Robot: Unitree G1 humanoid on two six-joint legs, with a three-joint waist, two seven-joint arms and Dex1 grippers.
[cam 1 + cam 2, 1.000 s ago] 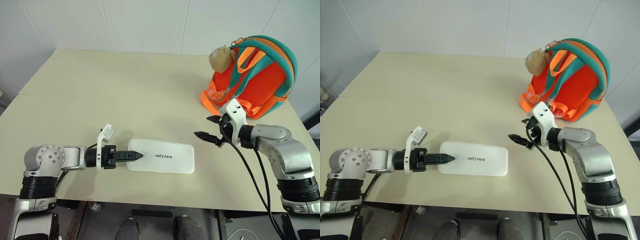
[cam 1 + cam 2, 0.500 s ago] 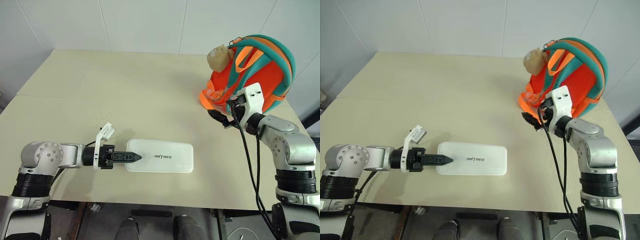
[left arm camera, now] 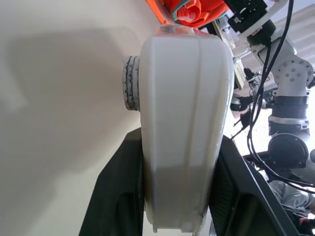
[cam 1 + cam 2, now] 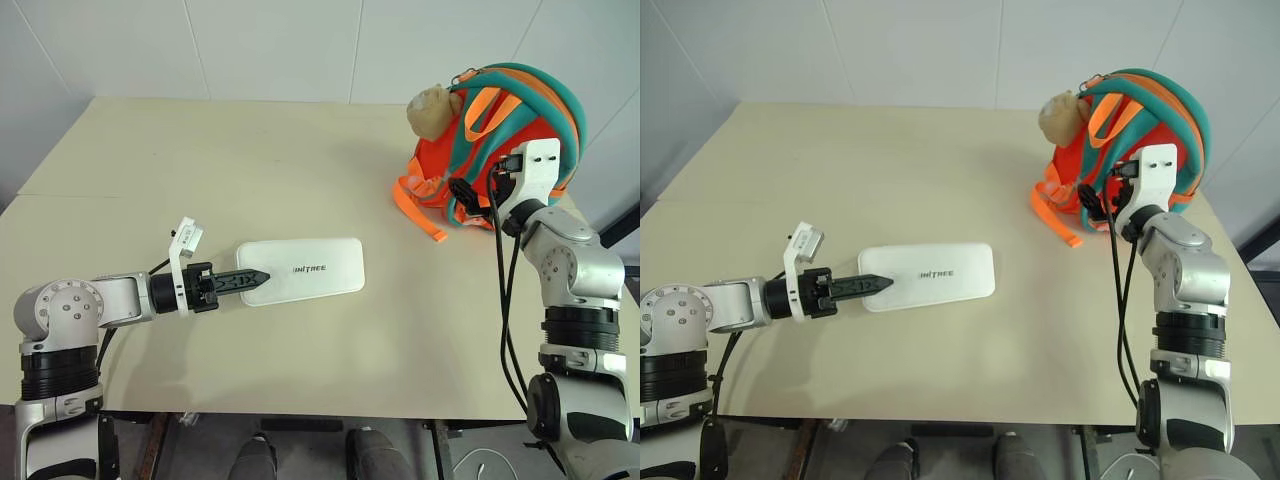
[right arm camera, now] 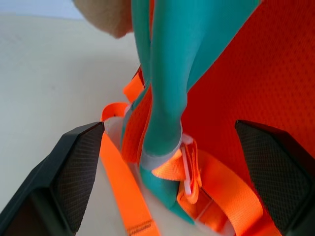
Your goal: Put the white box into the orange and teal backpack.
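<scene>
The white box [image 4: 298,270] sits near the middle of the tabletop [image 4: 220,170], towards the near-left, its long axis running left to right with the right end angled slightly toward the far side. Its left short end is pinched edge-on in the jaws of the left gripper [image 4: 243,281], one black finger [image 3: 118,196] pressed to each broad face in the left wrist view, so the box looks held a little off the surface, though I cannot tell whether its right end has fully left the tabletop.

The orange and teal backpack [image 4: 520,130] stands at the far right, well apart from the box, straps facing the robot and a beige plush toy [image 4: 432,108] at its upper left. So the box's free end already aims roughly at its destination.

The right gripper [image 5: 172,167] is right at the backpack's lower strap, jaws spread wide either side of a teal strap and orange buckle without closing on them. It is the nearer arm, likely placed to hold the bag open.
</scene>
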